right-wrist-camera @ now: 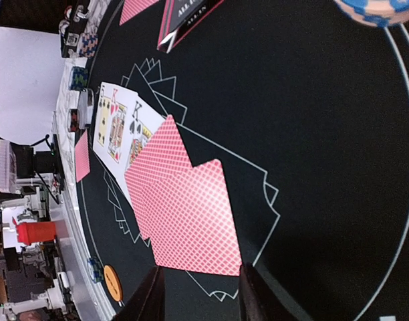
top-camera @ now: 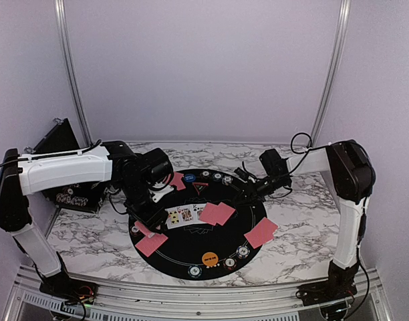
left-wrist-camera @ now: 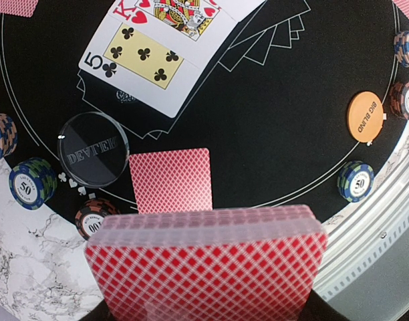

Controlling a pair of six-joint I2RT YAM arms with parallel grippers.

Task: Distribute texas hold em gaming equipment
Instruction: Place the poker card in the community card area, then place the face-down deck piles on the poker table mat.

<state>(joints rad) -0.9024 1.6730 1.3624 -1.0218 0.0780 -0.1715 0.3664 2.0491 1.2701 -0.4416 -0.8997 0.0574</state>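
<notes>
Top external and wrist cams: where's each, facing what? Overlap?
Top external: high behind left arm and right arm, looking down on the black mat.
Left wrist: above the mat's left edge, looking down; card deck in the left tool fills the bottom.
Right wrist: low, looking across the mat; right tool open at the bottom.
Shared: both wrists see the orange disc and face-up cards.

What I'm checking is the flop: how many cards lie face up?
3, overlapping, central on the mat: five of clubs, king of hearts, a black king. More could hide underneath.
</notes>
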